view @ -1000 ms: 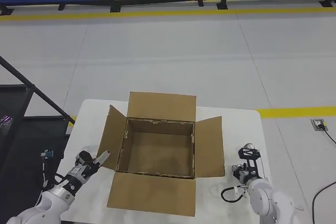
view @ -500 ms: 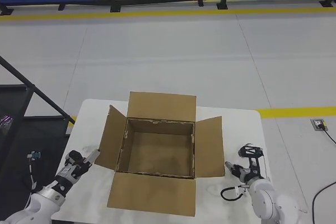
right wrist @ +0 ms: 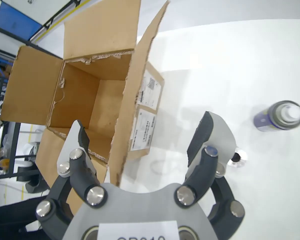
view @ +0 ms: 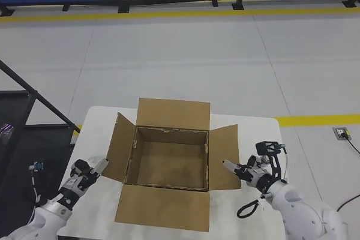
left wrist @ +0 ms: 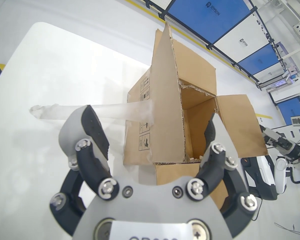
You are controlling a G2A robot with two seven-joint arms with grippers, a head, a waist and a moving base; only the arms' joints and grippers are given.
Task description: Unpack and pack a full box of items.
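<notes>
We see the cardboard box (view: 173, 114) in the middle of the white table (view: 252, 129), all four flaps folded out and its inside bare as far as we can look in. Our left gripper (left wrist: 150, 116) hangs beside the left flap, fingers spread with nothing between them. Our right gripper (right wrist: 142, 123) sits by the right flap, likewise spread and empty. A spray can (right wrist: 280, 116) stands on the table, apart from the box on its right side. A strip of clear tape (left wrist: 95, 112) sticks out from the box's left side. We judge the unpacking done or nearly so, and the packing back in not yet begun
</notes>
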